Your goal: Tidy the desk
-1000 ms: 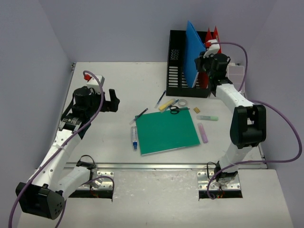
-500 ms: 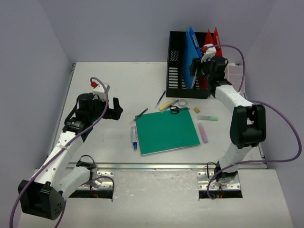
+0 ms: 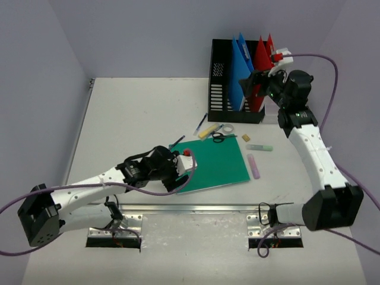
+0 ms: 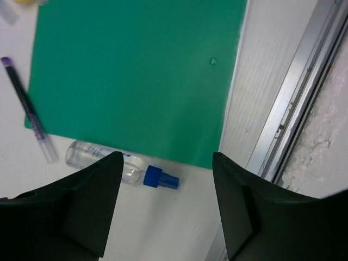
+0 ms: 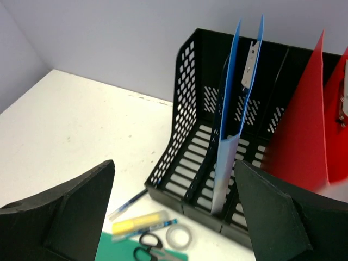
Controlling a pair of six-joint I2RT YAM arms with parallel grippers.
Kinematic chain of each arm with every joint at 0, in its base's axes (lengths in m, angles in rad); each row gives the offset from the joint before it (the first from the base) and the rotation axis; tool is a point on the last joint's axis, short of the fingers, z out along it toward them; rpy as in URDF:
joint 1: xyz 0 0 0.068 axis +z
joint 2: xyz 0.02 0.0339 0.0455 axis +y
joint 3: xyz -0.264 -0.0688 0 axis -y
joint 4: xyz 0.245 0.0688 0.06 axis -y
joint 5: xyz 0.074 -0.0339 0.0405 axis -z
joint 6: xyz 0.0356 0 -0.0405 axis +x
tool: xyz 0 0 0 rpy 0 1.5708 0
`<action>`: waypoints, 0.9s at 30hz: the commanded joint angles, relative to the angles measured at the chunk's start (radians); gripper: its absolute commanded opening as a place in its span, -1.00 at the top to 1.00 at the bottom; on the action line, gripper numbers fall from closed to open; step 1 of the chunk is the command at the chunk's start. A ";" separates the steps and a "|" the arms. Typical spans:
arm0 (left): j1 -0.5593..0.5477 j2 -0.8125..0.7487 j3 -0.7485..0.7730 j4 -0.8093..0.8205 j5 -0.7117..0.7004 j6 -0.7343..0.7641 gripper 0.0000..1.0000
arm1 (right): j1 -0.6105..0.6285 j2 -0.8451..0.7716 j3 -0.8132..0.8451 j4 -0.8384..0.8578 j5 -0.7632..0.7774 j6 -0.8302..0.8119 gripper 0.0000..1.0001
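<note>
Right tool (image 5: 175, 168) just let go, backed off, wide open, empty; blue folder (image 5: 239, 98) stands in rack (image 5: 187, 70), upper right. Left tool (image 4: 166, 176) swung in, jaws apart, empty, over green folder (image 4: 136, 70) at desk (image 3: 136, 113) lower centre. Likely my next pick.

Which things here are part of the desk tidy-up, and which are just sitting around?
Part of the job:
desk, green folder, scissors, tape roll, yellow highlighter, green highlighter, lilac highlighter, clear bottle, purple pen, black file holder with blue folder and red folder.

Just there:
purple cables, arm base plates.
</note>
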 commanded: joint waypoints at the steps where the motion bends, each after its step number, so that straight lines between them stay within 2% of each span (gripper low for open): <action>1: -0.173 0.113 0.013 0.036 -0.158 0.074 -0.22 | -0.003 -0.198 -0.156 -0.073 -0.006 0.014 -0.82; 5: -0.301 0.224 0.056 0.052 -0.211 0.065 -0.13 | -0.023 -0.307 -0.269 -0.134 0.022 0.033 -0.83; 10: -0.388 0.415 0.155 0.049 -0.244 -0.011 -0.08 | -0.082 -0.345 -0.347 -0.172 -0.005 0.109 -0.83; 14: -0.394 0.505 0.209 0.072 -0.304 -0.041 0.03 | -0.132 -0.342 -0.371 -0.171 -0.041 0.139 -0.83; 27: -0.394 0.669 0.255 0.120 -0.359 -0.049 0.29 | -0.146 -0.322 -0.408 -0.136 -0.062 0.156 -0.81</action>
